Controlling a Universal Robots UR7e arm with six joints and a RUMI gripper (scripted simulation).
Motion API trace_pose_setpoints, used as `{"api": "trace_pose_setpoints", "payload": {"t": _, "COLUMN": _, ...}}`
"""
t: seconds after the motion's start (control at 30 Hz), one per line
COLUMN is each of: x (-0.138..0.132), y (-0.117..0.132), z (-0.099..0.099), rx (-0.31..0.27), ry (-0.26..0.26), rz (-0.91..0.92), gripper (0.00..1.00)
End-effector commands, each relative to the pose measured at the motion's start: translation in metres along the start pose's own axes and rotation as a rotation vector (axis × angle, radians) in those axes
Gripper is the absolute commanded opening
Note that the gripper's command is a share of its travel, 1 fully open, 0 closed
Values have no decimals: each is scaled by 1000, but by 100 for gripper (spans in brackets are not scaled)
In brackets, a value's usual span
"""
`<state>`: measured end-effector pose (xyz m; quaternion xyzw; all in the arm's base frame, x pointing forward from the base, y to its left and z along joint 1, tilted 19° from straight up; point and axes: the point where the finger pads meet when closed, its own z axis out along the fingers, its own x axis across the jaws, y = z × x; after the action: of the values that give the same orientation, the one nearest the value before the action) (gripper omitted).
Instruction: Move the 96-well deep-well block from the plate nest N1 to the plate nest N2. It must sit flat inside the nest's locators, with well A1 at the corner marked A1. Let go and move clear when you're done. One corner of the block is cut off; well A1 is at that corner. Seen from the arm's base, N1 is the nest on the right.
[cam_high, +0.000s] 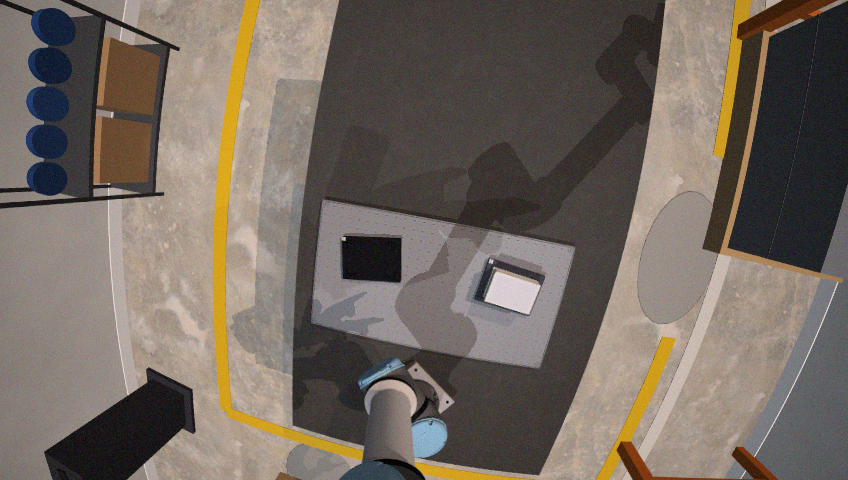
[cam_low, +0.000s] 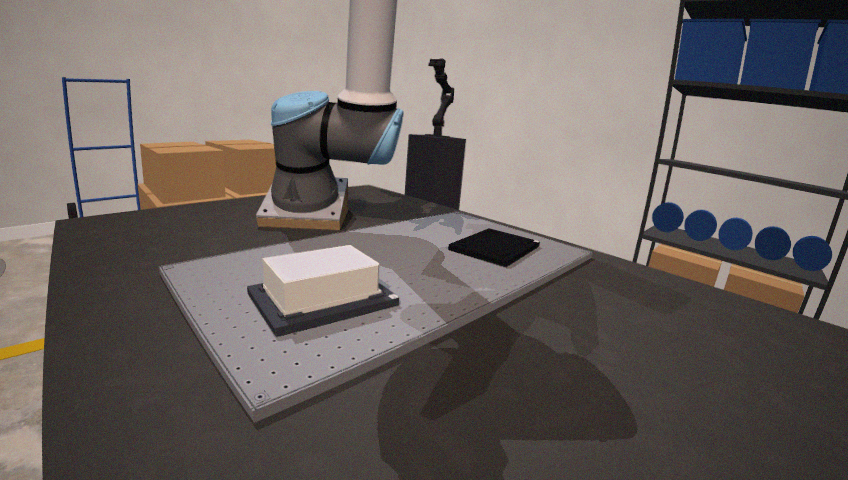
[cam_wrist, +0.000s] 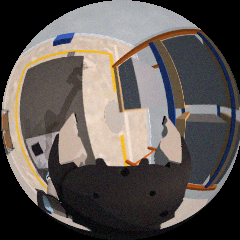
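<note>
The gripper (cam_wrist: 120, 142) is up high with its jaws wide open, holding nothing and touching nothing. The white block (cam_high: 512, 289) sits in nest N1 (cam_high: 483, 284), far below the jaws.

Cream-white, solid-sided rectangular 96-well deep-well block (cam_low: 320, 276): seated upright and flat on dark grey plate nest N1 (cam_low: 285, 324), nest rim showing on all sides. Block edges turned slightly against the edges of the perforated grey base plate (cam_low: 309, 362) in the top view. Cut corner and wells not resolvable.

Flat black square plate nest N2 (cam_low: 493, 245): unoccupied, lying on the same base plate, well apart from N1; small white mark at one corner.

Both nests far below the fully open two-jaw gripper (cam_wrist: 120, 142); N2 appears as a small dark square (cam_wrist: 37, 148) left of the fingers in the wrist view.
</note>
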<state>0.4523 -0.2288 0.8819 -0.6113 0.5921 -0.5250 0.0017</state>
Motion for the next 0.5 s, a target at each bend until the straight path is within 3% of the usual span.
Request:
{"api": "trace_pose_setpoints", "payload": {"t": 0.0, "x": -3, "y": 3, "z": 5, "rx": 3, "ry": 2, "rz": 0, "gripper": 100}}
{"api": "trace_pose_setpoints", "payload": {"t": 0.07, "x": -9, "y": 8, "z": 12, "rx": -25, "ry": -31, "rz": 0, "gripper": 100}}
{"api": "trace_pose_setpoints", "payload": {"t": 0.27, "x": -20, "y": 18, "z": 27, "rx": -25, "ry": -31, "rz": 0, "gripper": 100}}
{"api": "trace_pose_setpoints", "payload": {"t": 0.33, "x": -26, "y": 23, "z": 34, "rx": -53, "ry": -64, "rz": -1, "gripper": 100}}
{"api": "trace_pose_setpoints", "payload": {"t": 0.47, "x": -37, "y": 32, "z": 47, "rx": -53, "ry": -64, "rz": -1, "gripper": 100}}
